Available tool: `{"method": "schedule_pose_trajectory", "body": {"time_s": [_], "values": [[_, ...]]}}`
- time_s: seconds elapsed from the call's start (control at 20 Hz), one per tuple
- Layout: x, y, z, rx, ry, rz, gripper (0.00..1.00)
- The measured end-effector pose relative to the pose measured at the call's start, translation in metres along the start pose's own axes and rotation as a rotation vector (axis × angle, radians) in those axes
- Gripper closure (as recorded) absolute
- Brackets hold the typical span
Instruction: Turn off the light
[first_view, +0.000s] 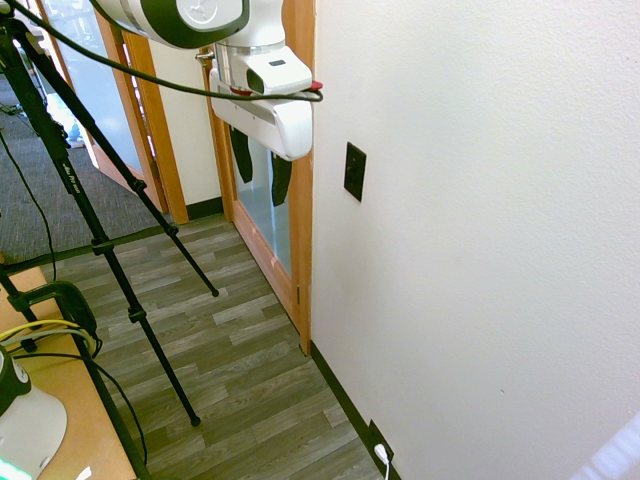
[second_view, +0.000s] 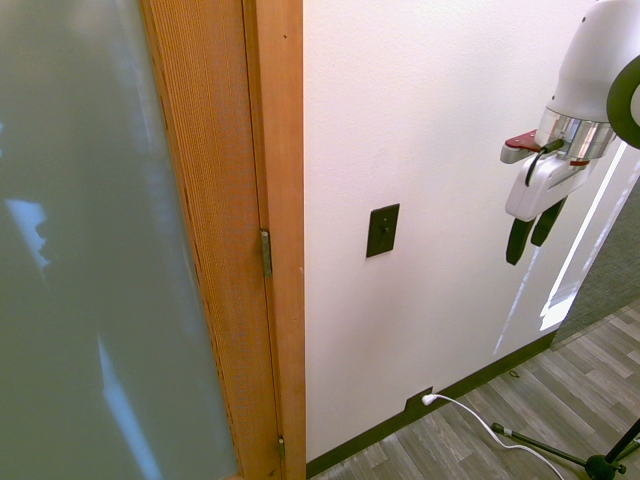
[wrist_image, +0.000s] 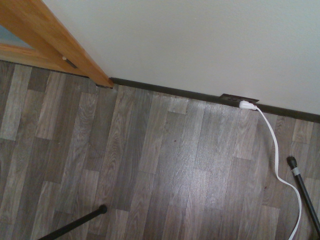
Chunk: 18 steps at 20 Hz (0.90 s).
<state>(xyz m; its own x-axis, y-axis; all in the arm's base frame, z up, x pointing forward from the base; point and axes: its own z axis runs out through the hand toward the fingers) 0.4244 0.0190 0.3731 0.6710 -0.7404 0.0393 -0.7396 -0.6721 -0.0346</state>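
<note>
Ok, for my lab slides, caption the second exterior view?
Open tool hangs right of the black switch plate, beside a wooden door frame.

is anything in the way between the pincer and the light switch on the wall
Nothing visible stands between them: the open pincer hangs off to one side of the black switch plate, apart from it, with only air between.

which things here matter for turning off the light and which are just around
For the job: black switch plate, gripper

Just around: outlet plate, white plug, white cord, wooden door frame, frosted glass
</note>
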Motion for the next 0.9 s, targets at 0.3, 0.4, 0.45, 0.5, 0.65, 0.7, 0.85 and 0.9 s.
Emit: {"method": "schedule_pose_trajectory", "body": {"time_s": [0.3, 0.4, 0.45, 0.5, 0.65, 0.7, 0.85, 0.9], "values": [[-0.005, -0.021, 0.001, 0.006, 0.044, 0.017, 0.00], [-0.007, -0.039, 0.004, 0.031, 0.096, 0.041, 0.00], [-0.007, -0.047, 0.007, 0.044, 0.120, 0.054, 0.00], [-0.006, -0.056, 0.010, 0.059, 0.142, 0.066, 0.00], [0.002, -0.081, 0.016, 0.115, 0.198, 0.099, 0.00], [0.005, -0.090, 0.016, 0.135, 0.213, 0.112, 0.00], [0.019, -0.119, 0.016, 0.177, 0.235, 0.155, 0.00], [0.031, -0.138, 0.022, 0.184, 0.227, 0.174, 0.00]]}}
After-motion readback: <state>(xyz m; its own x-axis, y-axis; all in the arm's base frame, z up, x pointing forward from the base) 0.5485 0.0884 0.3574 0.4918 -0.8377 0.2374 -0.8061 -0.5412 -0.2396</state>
